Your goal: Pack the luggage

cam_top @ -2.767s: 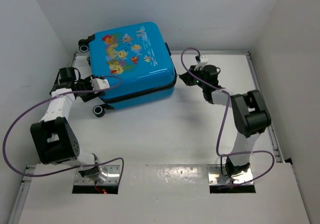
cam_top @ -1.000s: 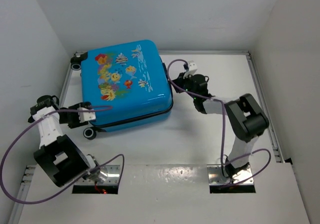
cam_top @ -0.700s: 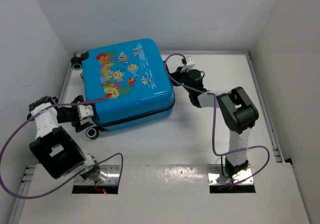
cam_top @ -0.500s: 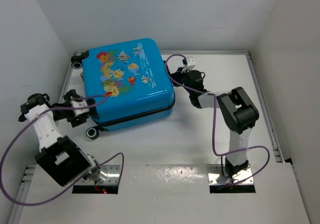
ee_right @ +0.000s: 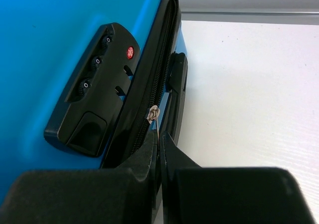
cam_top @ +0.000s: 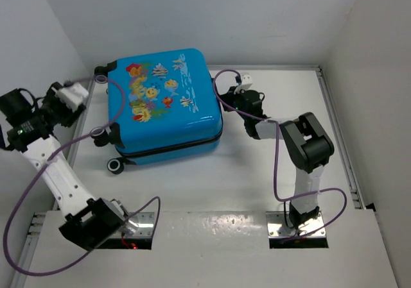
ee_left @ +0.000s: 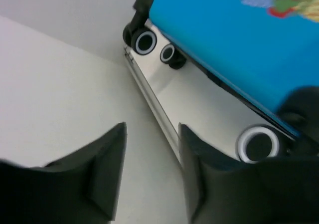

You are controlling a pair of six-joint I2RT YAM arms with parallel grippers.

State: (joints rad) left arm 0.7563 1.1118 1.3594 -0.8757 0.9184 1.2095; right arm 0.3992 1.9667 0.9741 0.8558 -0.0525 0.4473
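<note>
Over the counter's (cam_top: 244, 166) left edge the left pincer (ee_left: 151, 134) hangs raised, jaws apart and empty, near the wheels (ee_left: 145, 41) of the luggage (cam_top: 167, 102). The right pincer (ee_right: 159, 143) is clamped on the zip pull (ee_right: 154, 114) at its right side. It lies flat and closed in the far left corner.
</note>
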